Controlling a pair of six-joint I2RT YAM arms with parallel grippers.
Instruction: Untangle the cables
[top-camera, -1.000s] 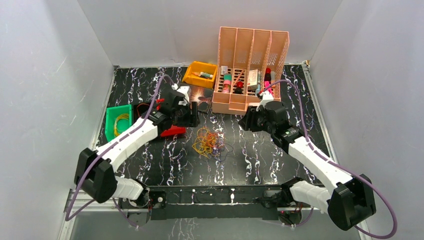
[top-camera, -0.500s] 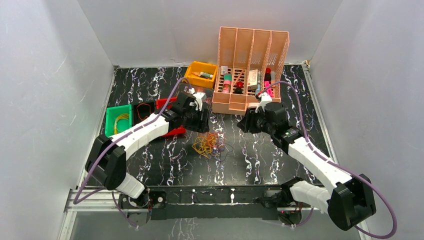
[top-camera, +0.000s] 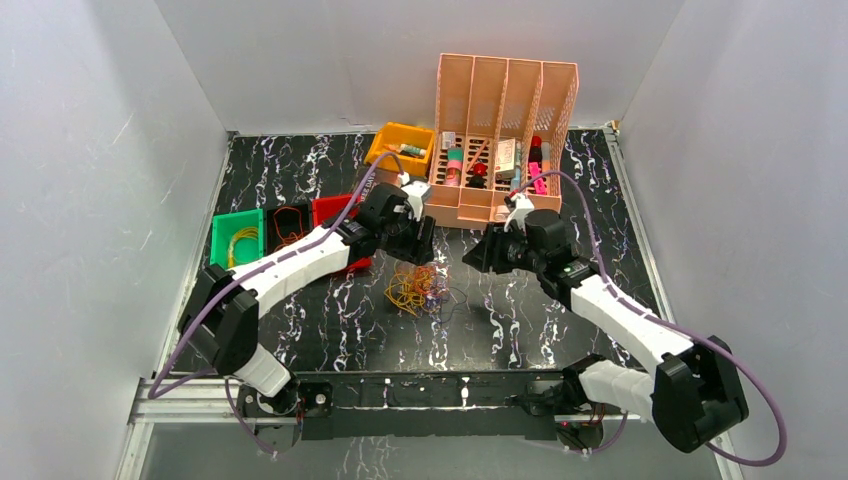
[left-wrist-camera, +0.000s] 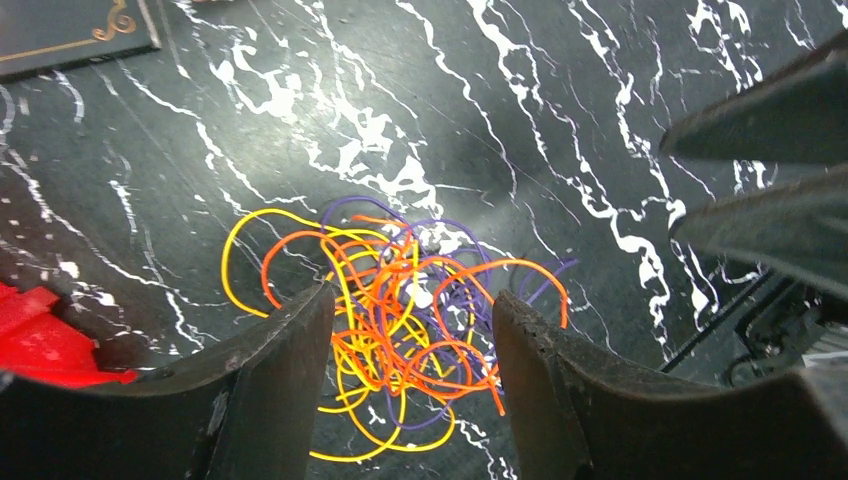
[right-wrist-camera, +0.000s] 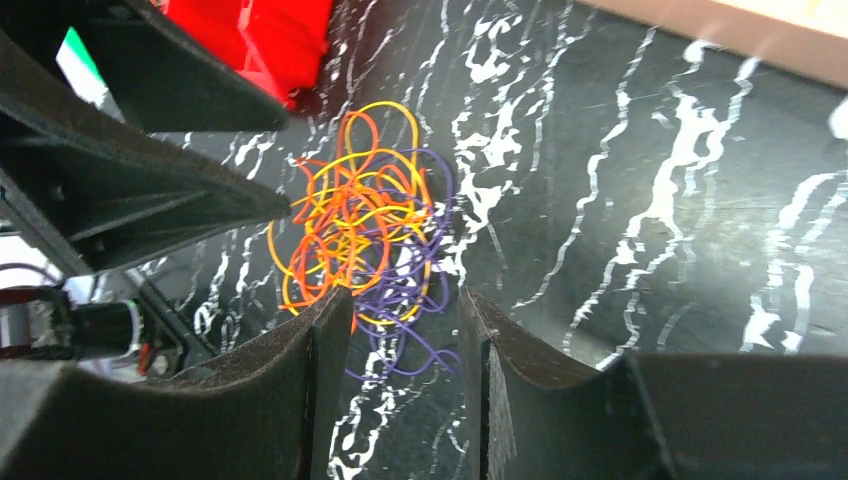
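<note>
Tangled cables (left-wrist-camera: 400, 310) loose on surface (top-camera: 330, 330), between both arms. Left end effector (left-wrist-camera: 412, 295) partly open, empty, fingers framing them from above. Right end effector (right-wrist-camera: 405, 300) partly open, empty, near them

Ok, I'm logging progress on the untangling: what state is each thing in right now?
cables: one tangled pile, lying on the table, not gripped.
left gripper: open, empty, aimed at the pile.
right gripper: open, empty, aimed at the pile too.
green bin: holds a yellow coil.
</note>
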